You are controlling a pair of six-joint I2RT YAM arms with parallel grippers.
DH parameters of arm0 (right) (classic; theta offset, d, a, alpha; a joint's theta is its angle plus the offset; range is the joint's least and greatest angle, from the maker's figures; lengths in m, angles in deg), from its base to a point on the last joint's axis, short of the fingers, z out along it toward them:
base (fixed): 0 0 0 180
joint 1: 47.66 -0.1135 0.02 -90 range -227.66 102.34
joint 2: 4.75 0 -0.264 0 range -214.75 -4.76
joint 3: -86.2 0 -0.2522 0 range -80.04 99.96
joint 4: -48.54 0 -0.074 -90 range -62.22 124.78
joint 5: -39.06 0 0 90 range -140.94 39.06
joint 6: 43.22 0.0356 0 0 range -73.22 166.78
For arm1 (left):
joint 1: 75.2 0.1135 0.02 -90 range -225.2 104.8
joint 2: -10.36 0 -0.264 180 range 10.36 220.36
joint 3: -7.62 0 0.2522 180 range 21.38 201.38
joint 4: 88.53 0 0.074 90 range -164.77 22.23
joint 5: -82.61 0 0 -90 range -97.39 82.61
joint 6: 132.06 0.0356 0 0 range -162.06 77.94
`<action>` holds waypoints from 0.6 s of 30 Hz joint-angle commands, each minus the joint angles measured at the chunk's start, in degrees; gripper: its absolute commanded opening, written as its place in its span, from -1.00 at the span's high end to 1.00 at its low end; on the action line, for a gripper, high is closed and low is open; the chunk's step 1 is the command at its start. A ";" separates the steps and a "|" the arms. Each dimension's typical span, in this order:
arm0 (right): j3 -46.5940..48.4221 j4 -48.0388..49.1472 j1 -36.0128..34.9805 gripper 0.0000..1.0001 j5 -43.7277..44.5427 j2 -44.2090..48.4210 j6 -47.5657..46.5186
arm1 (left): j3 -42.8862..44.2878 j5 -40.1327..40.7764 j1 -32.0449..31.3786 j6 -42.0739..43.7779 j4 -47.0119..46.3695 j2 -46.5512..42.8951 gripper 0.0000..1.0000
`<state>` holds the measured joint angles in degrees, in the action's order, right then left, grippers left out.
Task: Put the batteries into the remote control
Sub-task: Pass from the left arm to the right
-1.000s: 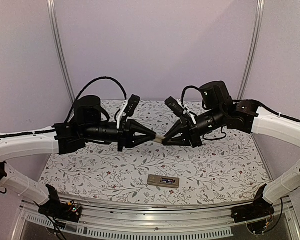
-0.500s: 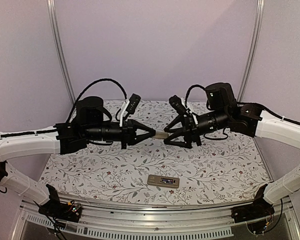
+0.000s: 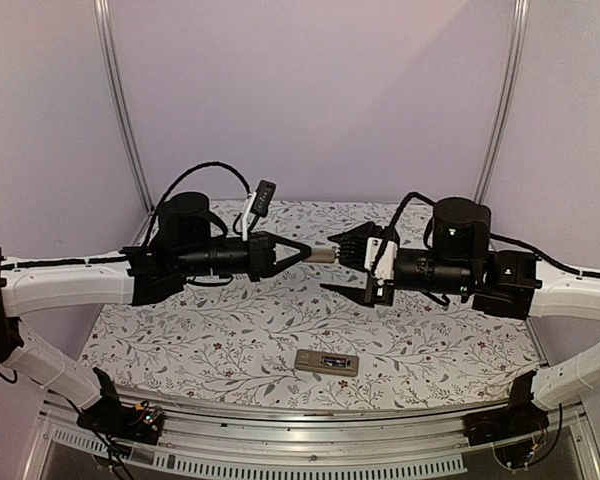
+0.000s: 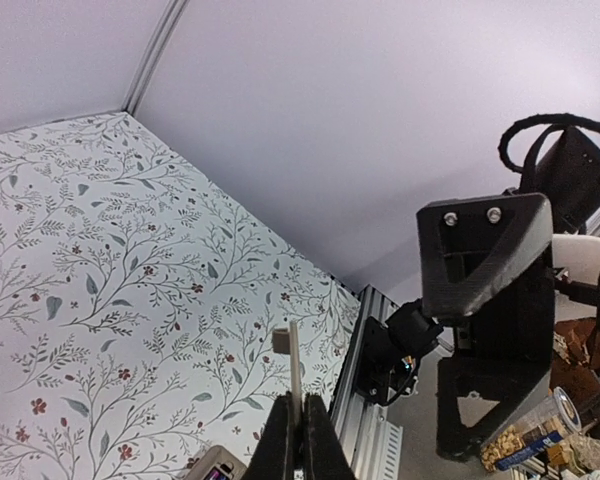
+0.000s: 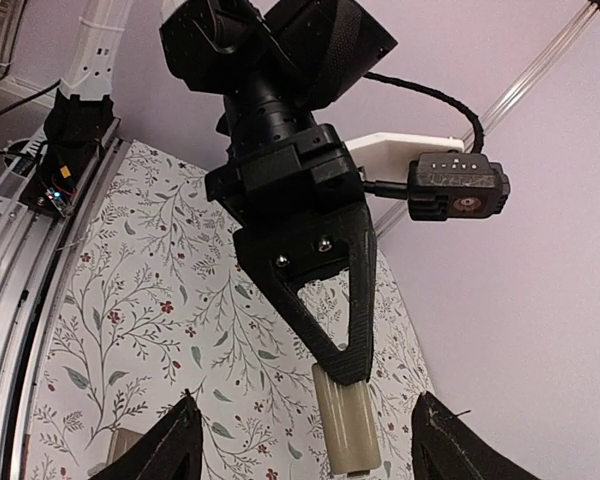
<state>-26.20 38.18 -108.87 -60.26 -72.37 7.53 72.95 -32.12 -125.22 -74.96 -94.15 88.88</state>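
The remote control (image 3: 326, 362) lies flat on the floral cloth near the front edge, open battery compartment up; one corner of the remote (image 4: 215, 468) also shows in the left wrist view. My left gripper (image 3: 308, 252) is held above the table, shut on a small flat tan cover piece (image 3: 323, 254) that sticks out past its tips. That gripper (image 4: 300, 415) pinches the cover (image 4: 294, 360) edge-on. My right gripper (image 3: 345, 265) faces it with the jaws wide apart, touching nothing. In the right wrist view the cover (image 5: 348, 425) hangs between my open right gripper's (image 5: 302, 400) tips. The batteries show in the remote's open compartment.
The floral cloth (image 3: 230, 330) covers the table. A metal rail (image 3: 310, 440) runs along the near edge, and pale walls with corner posts (image 3: 120, 110) close in the back and sides.
My right gripper has opened and let go of the cover piece. The left gripper has kept hold of the cover.
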 commanded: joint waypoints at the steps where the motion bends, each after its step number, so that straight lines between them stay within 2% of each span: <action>1: 3.00 -1.29 0.13 -0.38 6.63 -4.13 -6.07 | -0.86 -1.71 0.73 -1.04 -2.45 0.09 1.00; 4: 4.34 -2.12 0.13 -0.28 11.04 -6.58 -6.17 | -0.68 -2.16 0.79 -1.02 -2.40 0.13 1.00; 7: 4.86 -2.33 0.13 -0.18 11.46 -7.73 -5.87 | -0.61 -1.87 0.78 -0.67 -1.86 0.29 1.00; 10: 4.88 -2.00 0.13 0.03 12.29 -7.79 -5.23 | -0.41 -2.47 0.78 -0.50 -1.91 0.77 1.00; 15: 4.30 -2.23 0.11 0.07 13.36 -7.88 -5.32 | 0.14 -3.73 0.80 -0.76 -2.42 1.12 1.00; 18: 4.36 -2.19 0.16 0.28 13.37 -7.81 -5.14 | 0.13 -3.79 0.76 -0.67 -2.43 1.27 1.00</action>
<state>-23.03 36.43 -108.78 -48.37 -79.87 2.05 72.95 -34.90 -125.18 -75.75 -95.63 89.49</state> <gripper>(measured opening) 0.415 0.008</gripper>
